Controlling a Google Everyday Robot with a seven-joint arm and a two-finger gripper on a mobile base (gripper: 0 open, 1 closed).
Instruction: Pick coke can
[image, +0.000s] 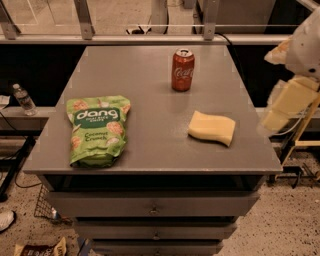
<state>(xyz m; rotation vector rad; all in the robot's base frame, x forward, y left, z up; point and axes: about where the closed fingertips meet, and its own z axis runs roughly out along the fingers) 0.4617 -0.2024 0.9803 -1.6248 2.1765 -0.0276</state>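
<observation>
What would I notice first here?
The big green snack bag lies flat at the front left of the grey table. A red coke can stands upright near the back, with a yellow sponge at the front right. The gripper hangs beyond the table's right edge, apart from the can.
</observation>
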